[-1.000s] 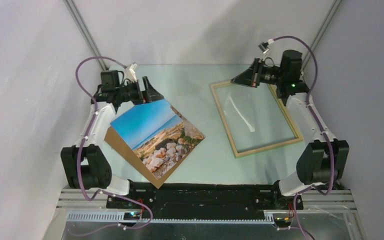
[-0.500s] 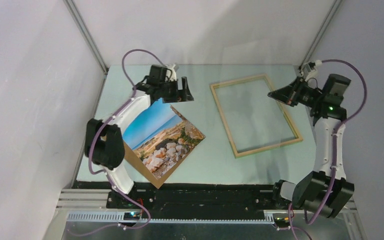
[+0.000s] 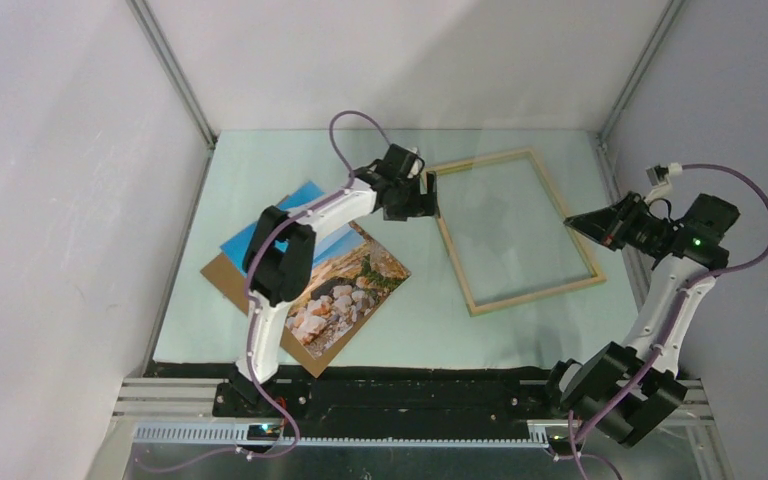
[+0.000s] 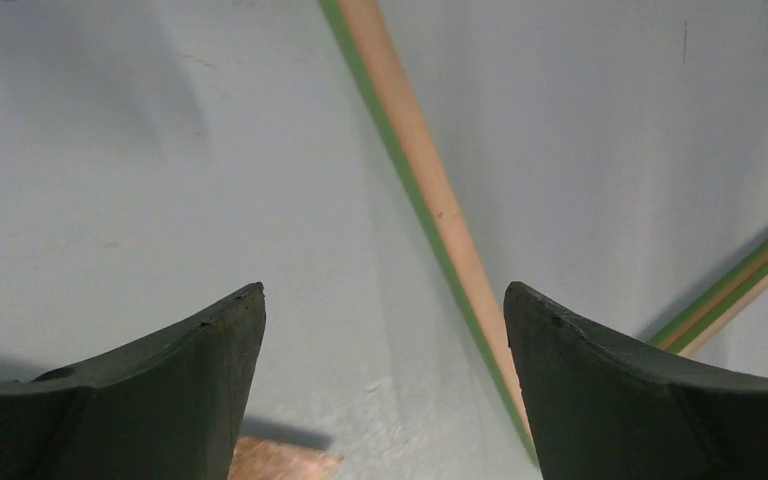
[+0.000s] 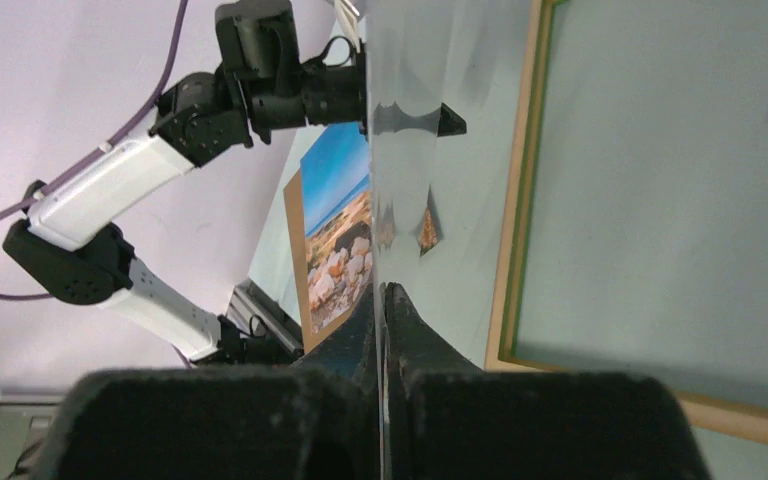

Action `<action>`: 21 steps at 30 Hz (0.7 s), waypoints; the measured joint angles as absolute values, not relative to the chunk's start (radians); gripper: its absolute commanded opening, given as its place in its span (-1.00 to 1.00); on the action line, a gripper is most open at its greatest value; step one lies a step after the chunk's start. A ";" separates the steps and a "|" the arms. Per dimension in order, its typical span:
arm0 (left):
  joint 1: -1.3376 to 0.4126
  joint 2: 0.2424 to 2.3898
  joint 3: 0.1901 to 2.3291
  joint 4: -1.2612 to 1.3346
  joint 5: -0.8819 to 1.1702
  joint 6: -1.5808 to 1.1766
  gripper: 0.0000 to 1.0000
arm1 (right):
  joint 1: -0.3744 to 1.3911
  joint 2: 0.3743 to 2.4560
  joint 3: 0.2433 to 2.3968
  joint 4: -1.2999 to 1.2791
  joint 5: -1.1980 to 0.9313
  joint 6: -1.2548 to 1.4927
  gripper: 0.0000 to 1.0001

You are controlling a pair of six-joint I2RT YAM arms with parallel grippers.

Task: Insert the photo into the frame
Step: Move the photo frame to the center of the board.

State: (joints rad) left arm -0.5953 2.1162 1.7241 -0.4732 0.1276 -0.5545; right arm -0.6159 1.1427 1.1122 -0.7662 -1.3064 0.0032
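Left arm stretched long over the table [image 3: 430, 330] toward its far middle, forearm nearly level. Left gripper [image 4: 380, 300] poised just above the left rail of the frame [image 3: 535, 294], fingers spread wide, nothing between them. Right arm raised at the right side, elbow bent, wrist aimed left. Right gripper [image 5: 381, 290] pinched tight on the near edge of a clear pane [image 5: 410, 150], held up roughly level over the frame. Frame flat on the table, far right of centre, pale wood up, a green edge showing underneath. Photo [image 3: 345, 275] flat at the near left, picture side up, brown board [image 3: 222, 272] showing beside it, well apart from the frame.
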 measured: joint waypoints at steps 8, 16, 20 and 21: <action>-0.675 2.291 1.894 -0.518 0.076 -0.627 0.68 | -0.749 1.214 1.111 -1.052 -1.360 -0.340 -1.00; -0.710 2.380 2.007 -0.579 0.024 -0.653 0.48 | -0.828 1.332 1.115 -1.341 -1.381 -0.685 -1.00; -0.727 2.402 2.026 -0.595 -0.007 -0.654 0.35 | -0.853 1.398 1.139 -1.462 -1.392 -0.834 -1.00; -0.731 2.403 2.029 -0.598 -0.015 -0.653 0.31 | -0.855 1.409 1.140 -1.475 -1.396 -0.855 -1.00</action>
